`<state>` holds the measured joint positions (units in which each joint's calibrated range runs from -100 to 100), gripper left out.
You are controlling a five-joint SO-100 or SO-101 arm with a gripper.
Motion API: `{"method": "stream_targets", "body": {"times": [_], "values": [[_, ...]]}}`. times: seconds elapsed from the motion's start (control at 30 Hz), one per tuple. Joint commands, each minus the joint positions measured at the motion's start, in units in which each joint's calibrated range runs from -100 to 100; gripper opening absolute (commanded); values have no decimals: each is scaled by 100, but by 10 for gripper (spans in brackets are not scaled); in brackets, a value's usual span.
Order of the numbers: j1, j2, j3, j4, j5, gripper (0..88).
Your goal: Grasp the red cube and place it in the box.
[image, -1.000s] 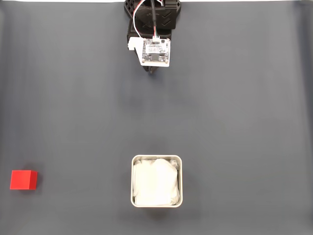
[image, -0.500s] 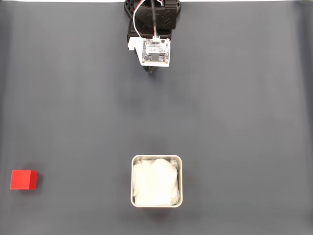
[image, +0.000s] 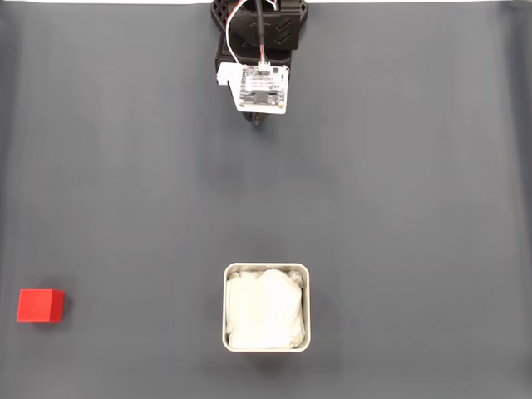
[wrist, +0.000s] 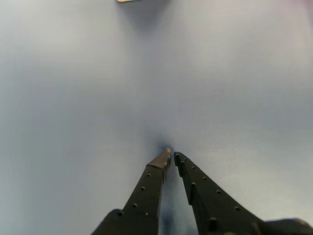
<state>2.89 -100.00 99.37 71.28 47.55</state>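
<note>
The red cube [image: 40,305] lies on the dark mat at the far left near the front edge in the fixed view. The box [image: 266,277], pale grey with a white soft lining, stands at the bottom centre, well to the cube's right. My arm is folded at the top centre, and the gripper [image: 261,121] pokes out just below its white camera board, far from both. In the wrist view the gripper [wrist: 172,155] has its two black fingers almost touching at the tips, shut on nothing, over bare mat.
A dark grey mat [image: 416,208] covers the whole table, with a pale edge along the top. The arm's black base [image: 259,21] sits at the top centre. A small pale sliver [wrist: 126,1] shows at the wrist view's top edge.
The white camera board on the wrist has shifted very slightly up and left. The cube and box have not moved.
</note>
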Motion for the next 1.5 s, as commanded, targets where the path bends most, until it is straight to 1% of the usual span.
{"method": "stream_targets", "body": {"times": [0.0, 0.13, 0.23, 0.5, 0.7, 0.87, 1.1, 1.47], "values": [[-19, 9, -55, -1243, -68, 15], [-133, 329, -940, -2349, 78, 4], [-218, 997, -2145, -2538, 78, 0], [-254, 2938, -5220, -2235, -20, 0], [-211, 4116, -7053, -1399, -15, 0], [-183, 4480, -7555, -1013, 49, 0], [-12, 4723, -7674, -726, 147, 0], [613, 5355, -8066, -702, 210, 0]]}}
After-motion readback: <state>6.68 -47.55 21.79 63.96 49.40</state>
